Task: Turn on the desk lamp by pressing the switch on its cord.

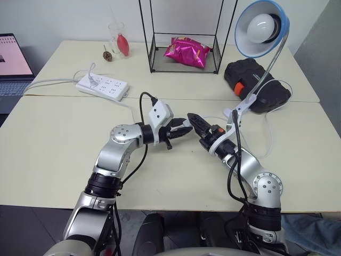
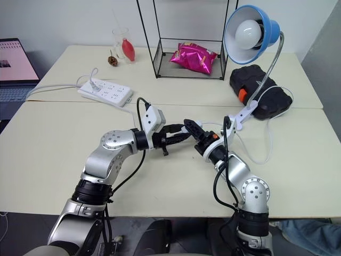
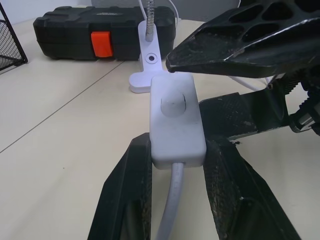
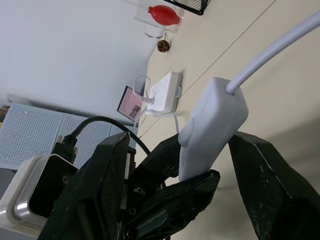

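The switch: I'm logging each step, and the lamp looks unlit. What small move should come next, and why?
Probably close the right gripper onto the button. The left gripper clamps the switch by its sides, button up, and the right gripper's fingers stand apart, one fingertip poised just past the button. The desk lamp bulb shows no clear glow.

You see a white switch (image 3: 177,120), black fingers (image 3: 127,195), a blue lamp shade (image 1: 277,24) and a cream bench (image 1: 53,138).
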You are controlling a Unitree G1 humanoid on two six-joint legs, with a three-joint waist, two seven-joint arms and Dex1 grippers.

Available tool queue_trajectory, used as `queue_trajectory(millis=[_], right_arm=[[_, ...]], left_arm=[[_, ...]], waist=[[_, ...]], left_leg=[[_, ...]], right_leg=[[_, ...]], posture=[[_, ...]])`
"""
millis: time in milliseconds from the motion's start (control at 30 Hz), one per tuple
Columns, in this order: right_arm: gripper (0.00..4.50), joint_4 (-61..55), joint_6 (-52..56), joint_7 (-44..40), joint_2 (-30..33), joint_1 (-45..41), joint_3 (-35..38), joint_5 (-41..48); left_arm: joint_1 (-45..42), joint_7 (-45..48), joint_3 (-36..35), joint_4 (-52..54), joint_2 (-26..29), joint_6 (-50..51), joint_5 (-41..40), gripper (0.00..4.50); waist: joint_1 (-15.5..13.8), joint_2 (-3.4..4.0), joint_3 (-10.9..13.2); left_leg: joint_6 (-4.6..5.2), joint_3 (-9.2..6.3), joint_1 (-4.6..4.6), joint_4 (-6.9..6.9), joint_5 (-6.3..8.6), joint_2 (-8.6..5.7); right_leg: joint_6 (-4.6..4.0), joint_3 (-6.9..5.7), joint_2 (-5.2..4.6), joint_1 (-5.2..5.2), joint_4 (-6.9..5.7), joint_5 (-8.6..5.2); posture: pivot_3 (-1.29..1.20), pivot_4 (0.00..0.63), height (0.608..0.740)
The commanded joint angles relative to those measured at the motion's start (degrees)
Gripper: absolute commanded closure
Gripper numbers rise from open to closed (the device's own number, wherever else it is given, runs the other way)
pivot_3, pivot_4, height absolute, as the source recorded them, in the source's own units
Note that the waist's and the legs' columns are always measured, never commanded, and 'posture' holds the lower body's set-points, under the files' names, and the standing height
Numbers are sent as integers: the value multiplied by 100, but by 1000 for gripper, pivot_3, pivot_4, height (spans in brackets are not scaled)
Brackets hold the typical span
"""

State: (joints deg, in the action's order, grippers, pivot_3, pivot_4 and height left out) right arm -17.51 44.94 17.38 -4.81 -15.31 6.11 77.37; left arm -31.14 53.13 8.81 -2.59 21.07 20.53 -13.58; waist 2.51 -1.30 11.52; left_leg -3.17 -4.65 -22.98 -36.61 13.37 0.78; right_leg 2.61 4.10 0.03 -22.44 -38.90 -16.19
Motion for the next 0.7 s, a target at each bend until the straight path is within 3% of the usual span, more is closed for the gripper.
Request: queue_trajectory(millis=[33, 400, 700], right_arm=[[1280, -62, -111, 5, -82, -128, -27, 103], [1280, 4, -113, 99, -88, -108, -62, 161], [3135, 6, -201, 147, -144, -57, -42, 202]], left_arm=[[-74, 4, 24, 226, -5, -139, -35, 3402], [-77, -18, 32, 221, -13, -142, -32, 3402], [-72, -40, 20, 216, -8, -150, -34, 3402]], waist=[[0, 0, 0], [1, 0, 0], [1, 0, 0]], left_leg=[[0, 0, 0, 1, 0, 0], [0, 0, -1, 14, 0, 0], [0, 2, -8, 28, 0, 0]], right_leg=[[0, 0, 0, 0, 0, 0], [-3, 0, 0, -7, 3, -2], [-7, 1, 0, -23, 1, 0]], posture=[[0, 150, 740], [0, 150, 740], [0, 150, 740]])
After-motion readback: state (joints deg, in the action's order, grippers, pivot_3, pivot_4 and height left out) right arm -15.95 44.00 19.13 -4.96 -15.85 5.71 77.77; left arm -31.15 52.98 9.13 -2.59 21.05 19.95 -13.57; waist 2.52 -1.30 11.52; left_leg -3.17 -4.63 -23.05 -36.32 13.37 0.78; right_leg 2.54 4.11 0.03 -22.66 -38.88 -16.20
